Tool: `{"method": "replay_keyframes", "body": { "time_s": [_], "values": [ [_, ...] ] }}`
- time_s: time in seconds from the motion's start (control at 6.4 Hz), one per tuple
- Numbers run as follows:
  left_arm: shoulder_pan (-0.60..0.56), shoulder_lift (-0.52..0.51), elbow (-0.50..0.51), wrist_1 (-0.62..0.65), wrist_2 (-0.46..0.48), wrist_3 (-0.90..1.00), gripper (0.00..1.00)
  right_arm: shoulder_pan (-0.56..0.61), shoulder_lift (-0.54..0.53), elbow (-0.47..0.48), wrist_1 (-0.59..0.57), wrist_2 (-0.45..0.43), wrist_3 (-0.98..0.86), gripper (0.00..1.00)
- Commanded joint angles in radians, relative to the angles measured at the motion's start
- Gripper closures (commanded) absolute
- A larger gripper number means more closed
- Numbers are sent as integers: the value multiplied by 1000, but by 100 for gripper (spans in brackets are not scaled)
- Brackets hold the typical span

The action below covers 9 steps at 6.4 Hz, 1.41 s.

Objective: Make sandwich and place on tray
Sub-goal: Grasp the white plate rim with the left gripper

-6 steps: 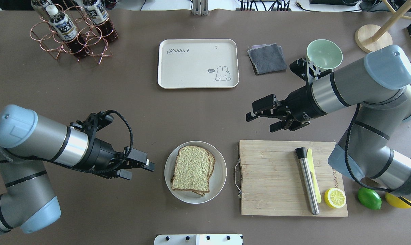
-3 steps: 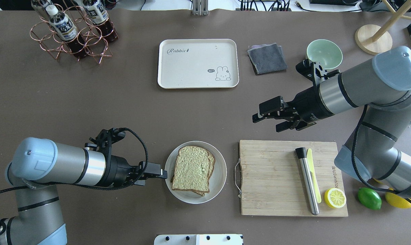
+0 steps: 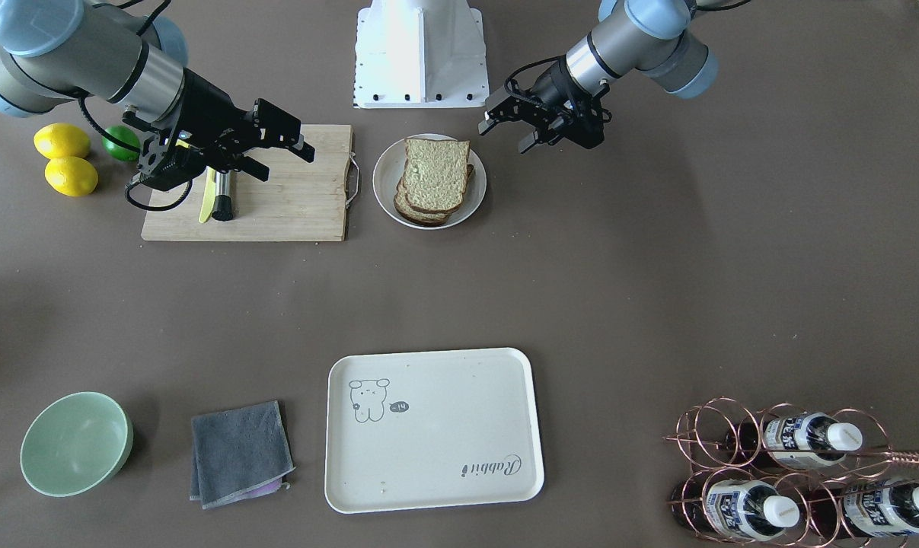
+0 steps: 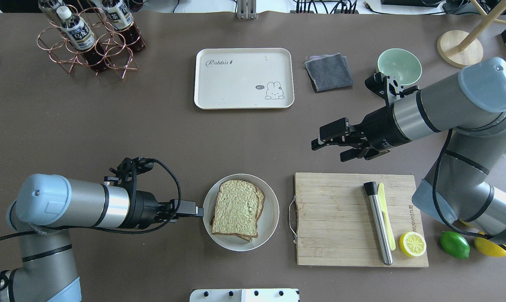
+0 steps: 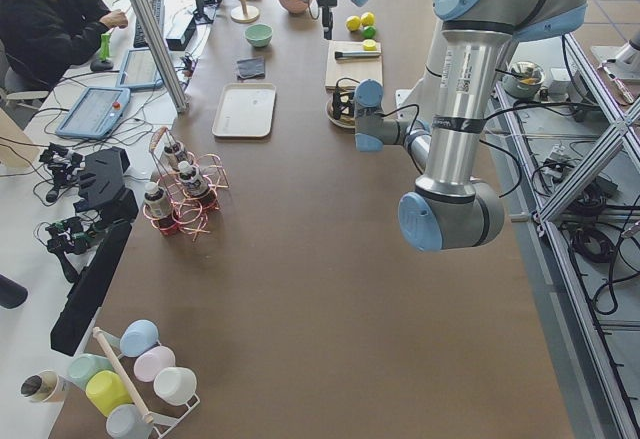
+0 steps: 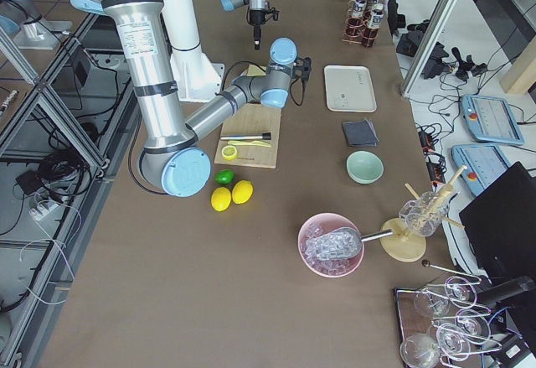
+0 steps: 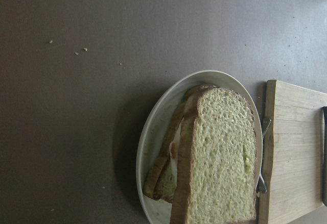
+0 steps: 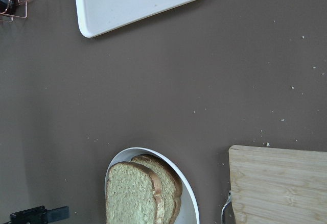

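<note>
The sandwich (image 4: 237, 208), two greenish-tan bread slices with dark crust, lies on a round white plate (image 4: 271, 216) near the table's front. In the left wrist view (image 7: 219, 152) a sliver of white egg (image 7: 175, 147) shows between the slices. The cream tray (image 4: 243, 78) sits empty at the far middle. My left gripper (image 4: 197, 209) is open, turned on its side, level with the plate's left rim and apart from the bread. My right gripper (image 4: 330, 152) is open and empty, above the table just beyond the cutting board's far edge.
A wooden cutting board (image 4: 341, 226) right of the plate holds a metal rod (image 4: 378, 224), a yellow knife and a lemon half (image 4: 412, 244). A lime and lemons lie beside it. A grey cloth (image 4: 328, 71), a green bowl (image 4: 399, 66) and a bottle rack (image 4: 89, 37) stand at the back.
My left arm has swung down and toward the plate, turning its gripper on its side at the plate's left rim. My right arm has drawn back slightly to the right.
</note>
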Motion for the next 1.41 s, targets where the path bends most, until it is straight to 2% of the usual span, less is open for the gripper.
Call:
{"method": "replay_keyframes", "body": {
  "time_s": [0.0, 0.16, 0.47, 0.62, 1.09, 1.25],
  "values": [
    [4, -8, 47, -1, 33, 7, 20, -2, 4, -4, 0, -1, 0, 1],
    [7, -14, 62, -3, 37, 6, 24, -3, 4, -5, 0, -1, 0, 1],
    [10, -31, 70, -1, 44, 7, 43, -6, 4, -10, 0, -19, 0, 1],
    [15, -72, 99, 0, 76, 7, 45, -9, 6, -11, 0, -19, -2, 1],
    [33, -80, 121, 0, 95, 6, 55, -15, 6, -11, 0, -19, -2, 1],
    [42, -84, 128, 0, 112, 6, 56, -15, 6, -11, 0, -19, 0, 1]
  ]
}}
